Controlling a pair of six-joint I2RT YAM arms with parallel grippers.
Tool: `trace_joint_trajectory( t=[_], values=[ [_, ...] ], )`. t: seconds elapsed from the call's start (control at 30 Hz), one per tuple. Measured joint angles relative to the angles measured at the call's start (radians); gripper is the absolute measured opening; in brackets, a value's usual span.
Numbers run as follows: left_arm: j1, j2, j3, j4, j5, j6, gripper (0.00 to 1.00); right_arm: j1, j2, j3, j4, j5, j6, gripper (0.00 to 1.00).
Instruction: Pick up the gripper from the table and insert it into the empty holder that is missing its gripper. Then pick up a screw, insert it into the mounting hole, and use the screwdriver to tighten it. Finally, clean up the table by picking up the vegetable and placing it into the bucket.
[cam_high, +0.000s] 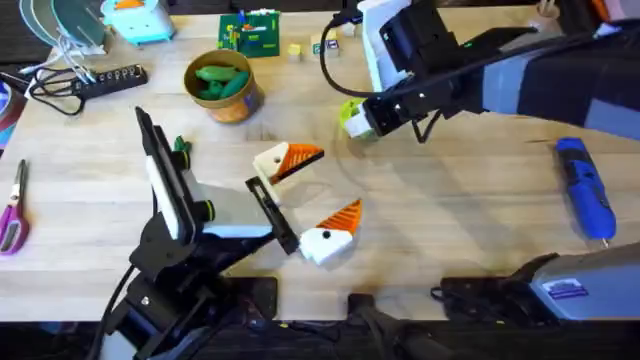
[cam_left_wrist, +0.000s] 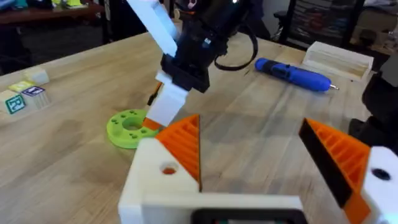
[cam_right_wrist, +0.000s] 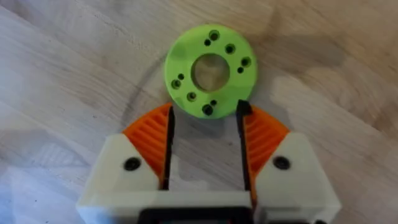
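My right gripper (cam_high: 356, 118) (cam_right_wrist: 206, 115) is open just over the table (cam_high: 450, 210), its orange-padded fingertips at the edge of a flat yellow-green ring disc (cam_right_wrist: 210, 70) (cam_left_wrist: 127, 127). My left gripper (cam_high: 335, 180) (cam_left_wrist: 249, 124) is wide open and holds nothing; both its white fingers carry orange pads. Its far finger block (cam_left_wrist: 163, 168) has a hole showing orange. The blue screwdriver (cam_high: 585, 185) (cam_left_wrist: 292, 71) lies at the right. The dark green vegetable (cam_high: 181, 147) lies beside the left arm. The bucket (cam_high: 232, 108) stands at the back. The gripper pad is already in that far finger, and screws sit in the disc.
Light green pod pieces (cam_high: 220, 80) fill the bucket. A power strip (cam_high: 105, 80) and scissors (cam_high: 14, 205) lie at the left. A green circuit board (cam_high: 250, 32) and small blocks (cam_high: 295, 50) sit along the back edge.
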Motion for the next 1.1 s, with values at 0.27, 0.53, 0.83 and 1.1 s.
trace_joint_trajectory(
  t=[0.27,0.53,0.83,1.1],
  values=[
    [0.000,0.000,0.000,0.000,0.000,0.000,0.992,0.005,0.034,0.000,0.002,0.008,-0.005,0.431],
    [0.000,0.000,0.000,0.000,0.000,0.000,0.992,0.010,0.049,0.000,0.025,0.011,-0.009,0.286],
    [0.000,0.000,0.000,0.000,0.000,0.000,0.992,0.010,0.049,0.000,0.030,0.011,-0.013,0.160],
    [0.000,0.000,0.000,0.000,0.000,0.000,0.992,0.010,0.049,0.000,0.028,0.011,-0.017,0.009]
  ],
)
